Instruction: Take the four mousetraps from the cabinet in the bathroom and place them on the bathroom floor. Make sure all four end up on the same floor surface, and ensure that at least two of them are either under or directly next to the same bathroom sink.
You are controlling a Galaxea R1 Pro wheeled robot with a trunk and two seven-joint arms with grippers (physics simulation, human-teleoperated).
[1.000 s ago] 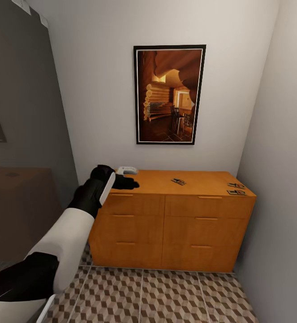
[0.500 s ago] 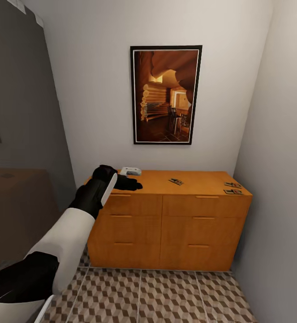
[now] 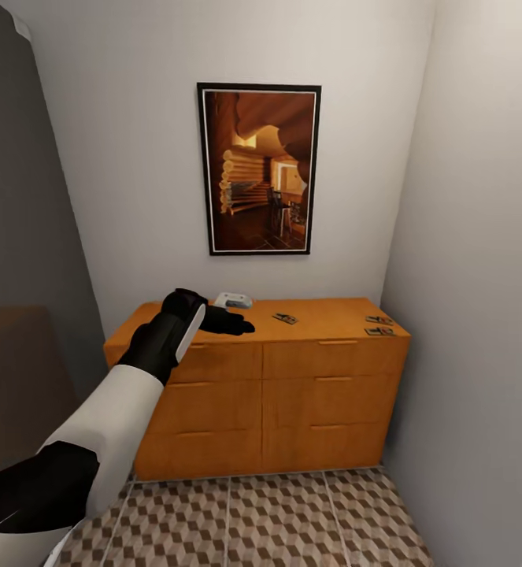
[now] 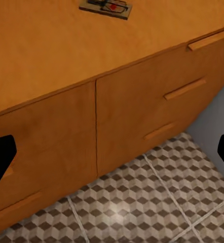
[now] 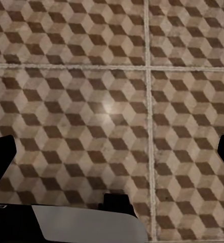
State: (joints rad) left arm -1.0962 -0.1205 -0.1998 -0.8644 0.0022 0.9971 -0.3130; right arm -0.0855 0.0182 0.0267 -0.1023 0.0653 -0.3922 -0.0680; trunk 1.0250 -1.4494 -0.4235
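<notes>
From the head camera we face a narrow corner of pale grey walls, with a dark-framed picture of a log interior (image 3: 259, 168) hung above the long low orange-brown wooden chest of drawers (image 3: 292, 386). On its top lie three tiny flat brown mousetraps: one near the middle (image 3: 285, 319) and two close together at the far right end (image 3: 379, 325); the small white shape toward the back is part of our left gripper. Our left gripper (image 3: 233, 324) reaches over the chest's front edge, and we cannot tell here how its fingers stand. Below spreads the cube-patterned brown and beige tiled floor (image 3: 292, 528).

In the left wrist view, black fingertips (image 4: 0, 157) sit spread wide, framing drawer fronts, floor and one mousetrap (image 4: 106, 7) on top.

In the right wrist view, our right gripper (image 5: 112, 152) is likewise spread wide over bare tiles (image 5: 91, 76).
</notes>
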